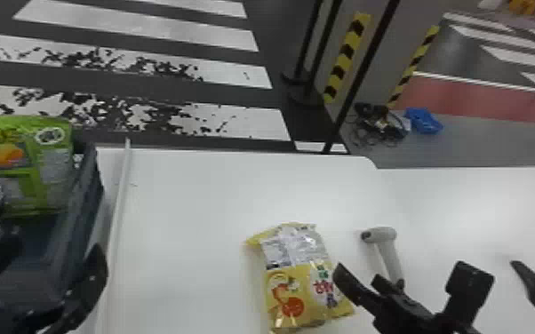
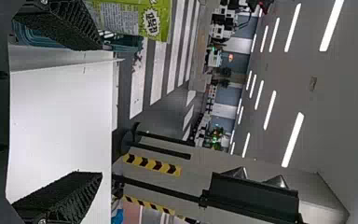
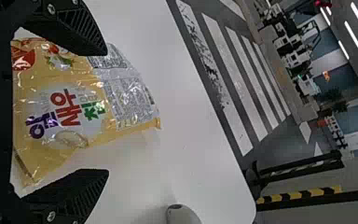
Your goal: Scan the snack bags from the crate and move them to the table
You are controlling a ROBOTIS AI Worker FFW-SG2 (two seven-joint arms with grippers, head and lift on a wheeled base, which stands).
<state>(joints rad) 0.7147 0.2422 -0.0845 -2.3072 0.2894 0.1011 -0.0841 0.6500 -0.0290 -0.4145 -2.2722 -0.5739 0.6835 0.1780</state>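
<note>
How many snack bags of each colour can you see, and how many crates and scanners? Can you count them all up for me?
Green snack bag, in the crate: 1
Yellow snack bag, on the table: 1
Dark crate: 1
Handheld scanner: 1
Total: 4

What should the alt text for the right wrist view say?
A shiny yellow plastic snack bag lies on a white table by the right gripper, whose flat black fingers are open; part of a rounded grey scanner sits nearby, white-striped dark floor beyond.
</note>
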